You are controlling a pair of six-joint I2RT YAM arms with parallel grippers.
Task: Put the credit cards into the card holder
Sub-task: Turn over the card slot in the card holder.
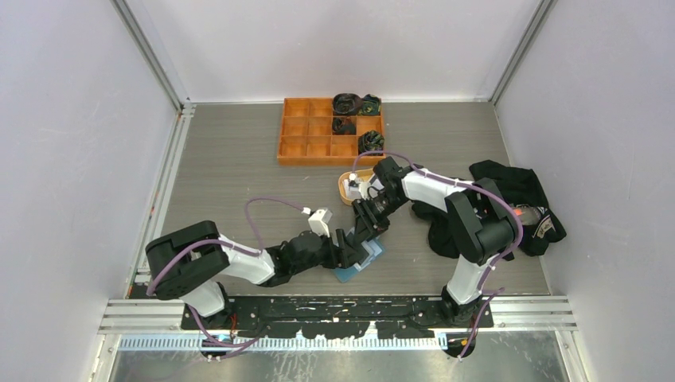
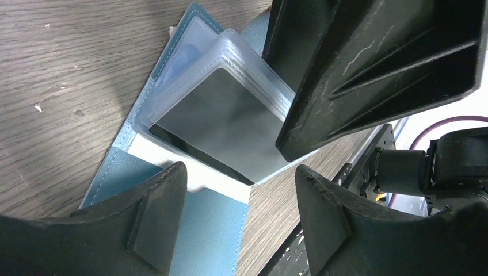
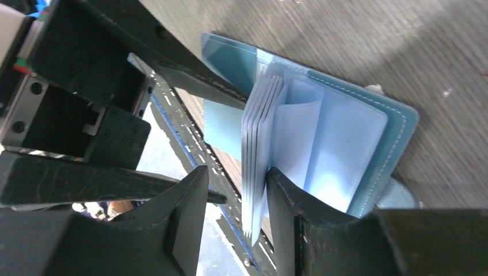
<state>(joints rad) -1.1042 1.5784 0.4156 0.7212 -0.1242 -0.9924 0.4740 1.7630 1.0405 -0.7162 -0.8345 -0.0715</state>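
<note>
We're seeing one black card sleeved in the holder; left hand spread, right hand spread, straddling the sleeves. What's left is unclear.

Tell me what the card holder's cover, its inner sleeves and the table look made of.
The cover looks like blue leather or faux leather, matte, with a stitched edge; I cannot tell which. The sleeves look like soft clear plastic, slightly frosted with a sheen, and the black card shows through. The table has a matte grey wood-grain surface, probably laminate.
</note>
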